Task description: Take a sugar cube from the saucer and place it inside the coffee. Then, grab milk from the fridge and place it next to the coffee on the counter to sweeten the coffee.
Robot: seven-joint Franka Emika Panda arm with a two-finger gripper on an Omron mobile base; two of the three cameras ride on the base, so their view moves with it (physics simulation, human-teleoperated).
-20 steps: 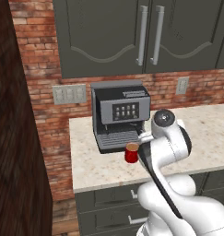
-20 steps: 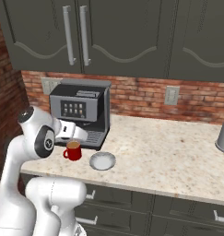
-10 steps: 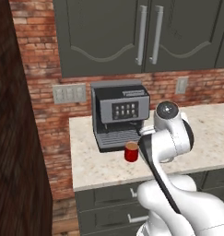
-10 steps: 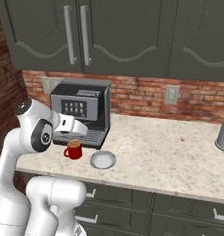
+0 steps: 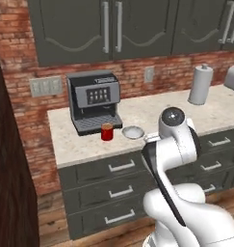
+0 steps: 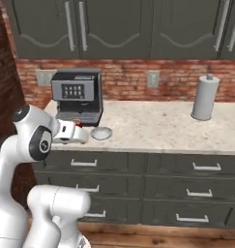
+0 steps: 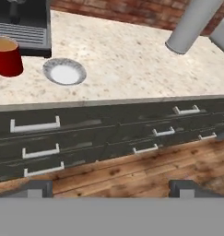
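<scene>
The red coffee mug (image 7: 6,56) stands on the beige counter (image 7: 132,60) in front of the coffee machine, and its inside looks tan. Just right of it lies the light-grey saucer (image 7: 64,71), whose dish looks bare. The mug (image 5: 107,131) and the saucer (image 5: 133,132) also appear in the left base view, and the saucer (image 6: 101,133) in the right base view. My gripper (image 7: 112,188) is open with nothing between its fingers, held off the counter's front and looking down at the drawers. The sugar cube, milk and fridge are out of view.
A grey-black coffee machine (image 5: 94,103) stands at the counter's left end and a paper towel roll (image 5: 200,84) further right. Dark drawers with silver handles (image 6: 138,164) run below, over a wooden floor (image 7: 132,170). A dark brown panel (image 5: 7,169) rises at the left.
The whole picture has shifted: the base has backed away from the counter, which now looks farther off. The hand has drawn back from above the mug.
</scene>
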